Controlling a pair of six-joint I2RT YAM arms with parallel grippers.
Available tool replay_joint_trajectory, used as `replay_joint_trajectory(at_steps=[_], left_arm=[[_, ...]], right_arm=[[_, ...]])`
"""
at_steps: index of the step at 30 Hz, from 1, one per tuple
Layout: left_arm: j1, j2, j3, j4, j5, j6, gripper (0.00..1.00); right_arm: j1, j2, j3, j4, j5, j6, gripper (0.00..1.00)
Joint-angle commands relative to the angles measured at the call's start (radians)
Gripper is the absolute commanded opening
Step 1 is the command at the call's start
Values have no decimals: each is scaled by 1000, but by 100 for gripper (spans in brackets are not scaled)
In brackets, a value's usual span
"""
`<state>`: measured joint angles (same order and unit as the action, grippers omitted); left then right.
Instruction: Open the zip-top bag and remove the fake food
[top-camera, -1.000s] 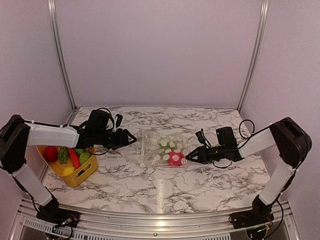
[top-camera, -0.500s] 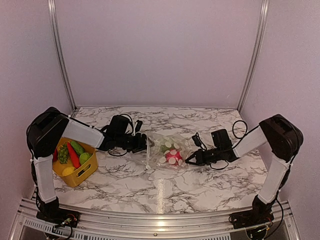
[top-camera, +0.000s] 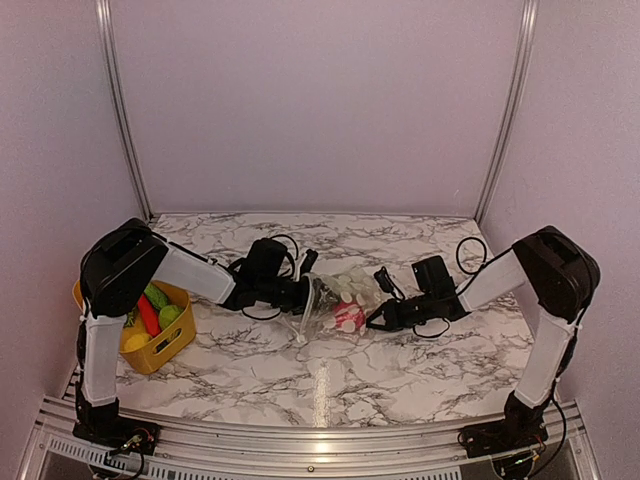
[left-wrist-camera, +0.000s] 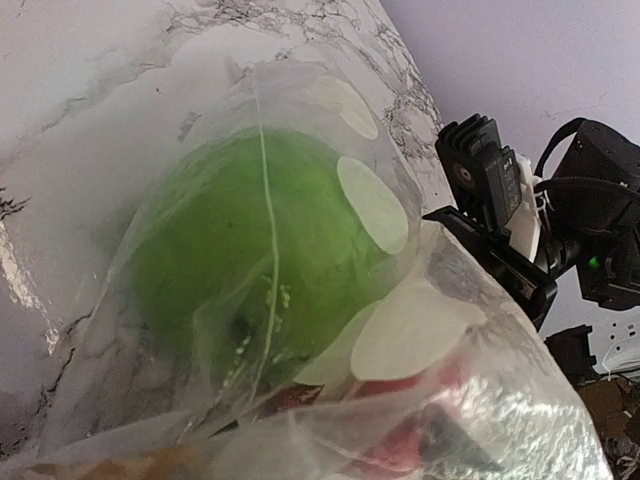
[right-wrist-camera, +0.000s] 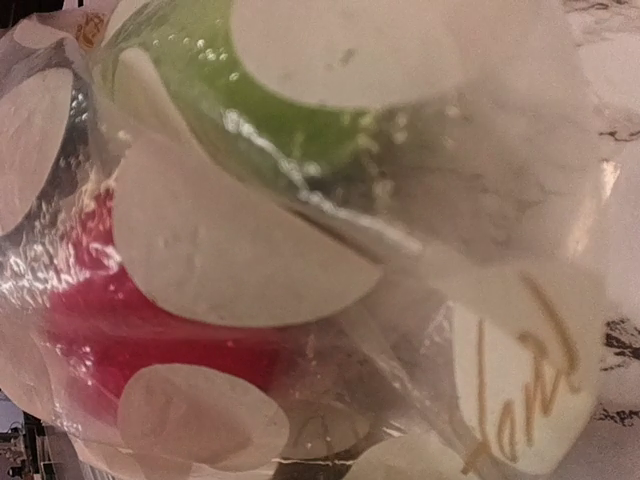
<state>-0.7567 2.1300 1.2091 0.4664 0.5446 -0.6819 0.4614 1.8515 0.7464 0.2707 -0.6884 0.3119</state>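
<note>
- The right hand (top-camera: 373, 319) has closed and appears to pinch the right edge of the zip-top bag (top-camera: 335, 292).
- The left hand (top-camera: 303, 294) has reached in through its open left end; whether it grips, I cannot tell.
- The bag, at frame centre on the bench (top-camera: 400, 370), is now bunched, with the fake food (top-camera: 348, 316) still inside.

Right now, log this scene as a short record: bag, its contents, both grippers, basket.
zip-top bag: bunched up, middle of the table
in the bag: a green piece and a red piece
left gripper: inside the bag, through its open left end; jaws not readable
right gripper: shut, at the bag's right edge
yellow basket: far left, holds more fake food, red, green and yellow
</note>
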Motion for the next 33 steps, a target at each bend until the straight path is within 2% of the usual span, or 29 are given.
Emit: replay_joint_trajectory(at_steps=[1,8,14,18,26,33], left_arm=[[-27,24,25,13,39,29,67],[-58,31,37,4,60,52,84],[-76,77,91,-68,13,66,90],[-77,77,93,-111,-27,69,89],[-20,-60,-60,-88,-86,51,72],[36,-183,-163,-93,-104,55,73]], right_arm=[[15,15,40,-11,0,-16,0],[31,18,57,-2,-13,1,0],[43,27,56,57,-57,49,0],[43,29,48,80,-72,70,0],[11,-6,3,71,-40,62,0],[-51,-27,-61,83,-6,73,0]])
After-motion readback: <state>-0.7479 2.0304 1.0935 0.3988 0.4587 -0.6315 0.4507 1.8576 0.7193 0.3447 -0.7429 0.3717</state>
